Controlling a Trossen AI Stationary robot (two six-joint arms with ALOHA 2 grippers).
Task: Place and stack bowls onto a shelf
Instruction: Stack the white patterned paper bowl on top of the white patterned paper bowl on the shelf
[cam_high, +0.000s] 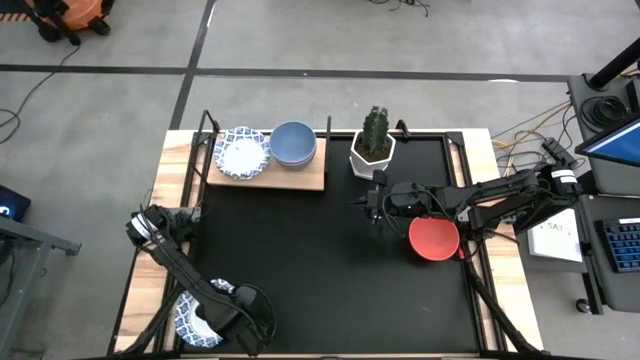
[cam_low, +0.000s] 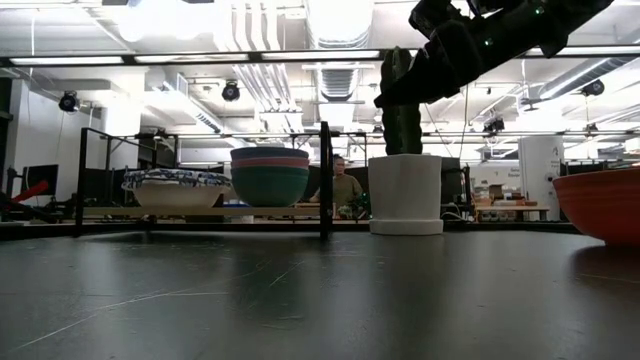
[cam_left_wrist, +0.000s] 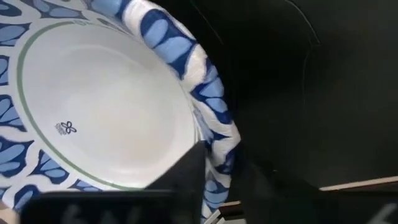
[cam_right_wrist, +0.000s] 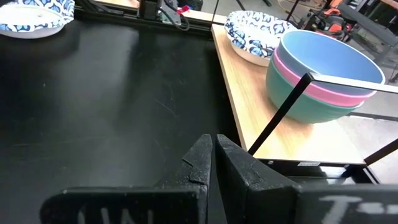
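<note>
The wooden shelf (cam_high: 300, 178) stands at the table's far left. On it are white blue-rimmed bowls (cam_high: 243, 153) and a stack of green, pink and blue bowls (cam_high: 294, 143), also seen in the right wrist view (cam_right_wrist: 323, 74). A red bowl (cam_high: 433, 238) sits on its base on the table at the right. My left gripper (cam_high: 205, 318) is at the near left corner, shut on a white blue-rimmed bowl (cam_left_wrist: 106, 118). My right gripper (cam_high: 372, 207) is shut and empty above the table's middle, left of the red bowl. My left gripper has the bowl's scalloped blue rim (cam_left_wrist: 219, 142) between its two fingers, one finger (cam_left_wrist: 186, 177) inside the bowl and the other outside. Whether the bowl is lifted or rests on the table, I cannot tell.
A white pot with a cactus (cam_high: 373, 150) stands just right of the shelf, close behind my right gripper. The shelf's thin black frame posts (cam_right_wrist: 280, 112) rise at its corners. Bare black tabletop (cam_high: 300, 250) lies between the two arms.
</note>
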